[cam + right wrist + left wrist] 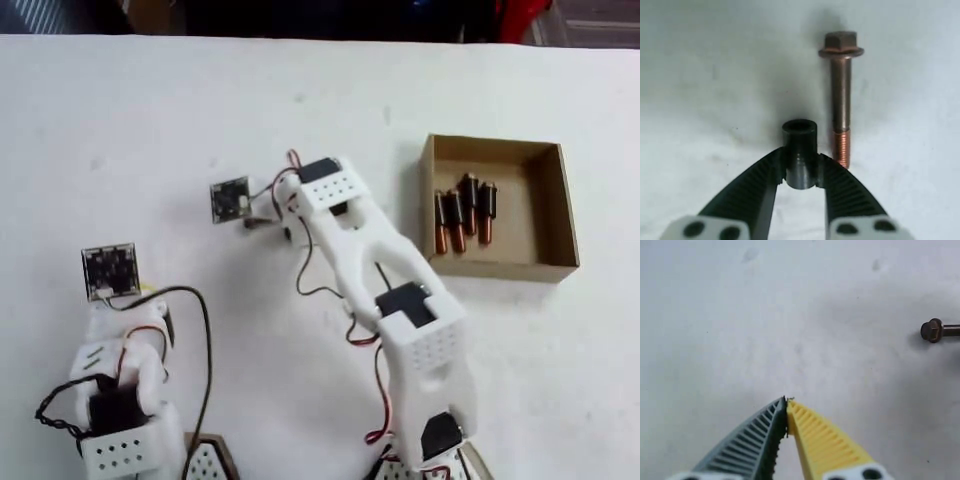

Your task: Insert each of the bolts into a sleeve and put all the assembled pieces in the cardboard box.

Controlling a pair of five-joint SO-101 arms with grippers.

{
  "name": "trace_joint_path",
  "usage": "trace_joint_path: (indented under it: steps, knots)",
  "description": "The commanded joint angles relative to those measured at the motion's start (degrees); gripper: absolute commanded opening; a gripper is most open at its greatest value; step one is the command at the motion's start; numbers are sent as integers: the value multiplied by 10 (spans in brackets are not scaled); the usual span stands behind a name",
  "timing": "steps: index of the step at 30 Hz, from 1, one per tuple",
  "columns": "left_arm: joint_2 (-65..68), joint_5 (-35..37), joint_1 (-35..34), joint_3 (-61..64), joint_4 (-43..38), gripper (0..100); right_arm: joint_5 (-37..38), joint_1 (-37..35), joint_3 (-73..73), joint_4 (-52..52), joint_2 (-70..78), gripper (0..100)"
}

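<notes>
My right gripper [800,162] is shut on a short black sleeve [800,136], held upright with its open bore showing. A copper-coloured bolt [841,95] lies on the white table right beside the sleeve, its threaded end against one finger [845,185]. In the high view the right arm [370,250] stretches to mid-table. My left gripper [786,405] is shut on nothing and rests low over bare table. The bolt's head [932,330] shows off to one side. The cardboard box [565,215] sits at the right and holds several assembled pieces [462,215].
The left arm [120,350] is folded back at the table's front-left corner. Red and black cables [300,270] trail beside the right arm. White tabletop [130,120] stretches open to the back and left.
</notes>
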Motion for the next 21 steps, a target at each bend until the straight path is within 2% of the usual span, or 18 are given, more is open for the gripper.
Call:
trace_joint_path:
  steps: [1,10,21]
  knots:
    - [-6,-5,-5,-1,-3,20,0,-20,-4,44,-41,21]
    - [-6,-5,-5,-1,-3,20,-110,-14,-1,94,-82,23]
    - [-6,-5,-5,-1,-3,20,-421,-5,-1,103,-81,20]
